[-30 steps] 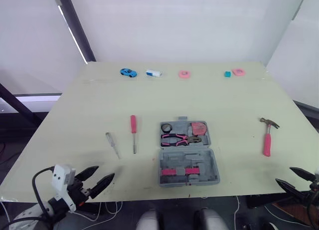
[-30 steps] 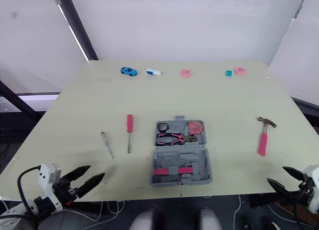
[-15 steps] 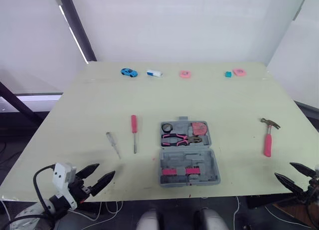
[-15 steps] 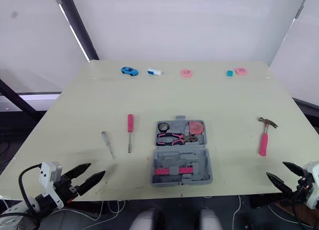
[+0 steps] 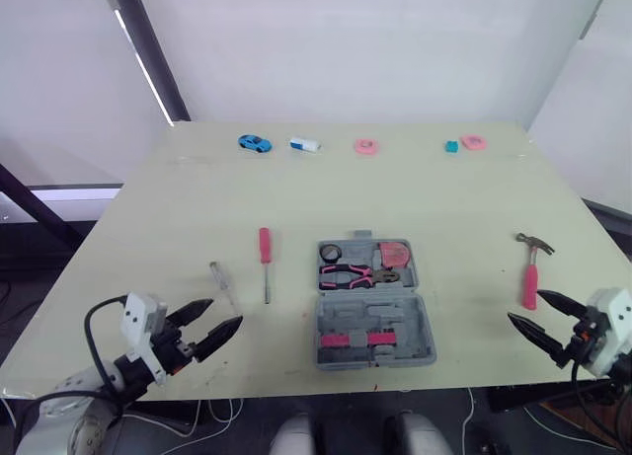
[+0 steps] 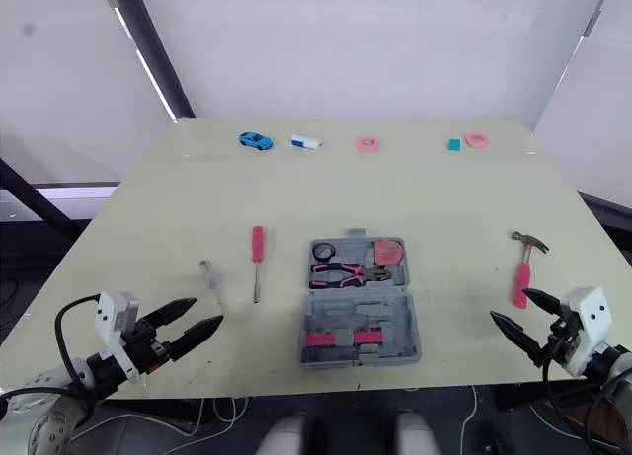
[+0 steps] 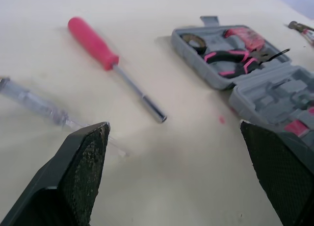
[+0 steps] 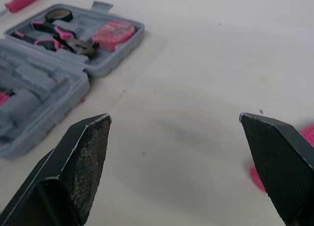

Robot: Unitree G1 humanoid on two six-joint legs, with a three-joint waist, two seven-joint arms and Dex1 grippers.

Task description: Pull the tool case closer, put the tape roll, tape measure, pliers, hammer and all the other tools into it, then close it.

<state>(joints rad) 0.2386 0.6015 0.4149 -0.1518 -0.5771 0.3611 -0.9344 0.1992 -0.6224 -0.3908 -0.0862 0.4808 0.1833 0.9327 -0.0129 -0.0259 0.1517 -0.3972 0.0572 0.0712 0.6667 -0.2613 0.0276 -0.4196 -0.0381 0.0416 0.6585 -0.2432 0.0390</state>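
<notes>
Right end effector (image 5: 526,307): fingers apart, at the near table (image 5: 444,208) edge. Hammer (image 5: 531,272) lies just ahead, long axis running away from the robot, head far; nothing between. Left end effector (image 5: 225,312): spread, near clear-handled screwdriver (image 5: 221,282). Tool case (image 5: 373,302) open, centre-front, holding pliers (image 5: 348,273), probably tape.

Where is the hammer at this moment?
In the head views, the hammer lies on the right side of the table, well right of the open tool case. Its pink handle end is just ahead of the open right hand.
</notes>
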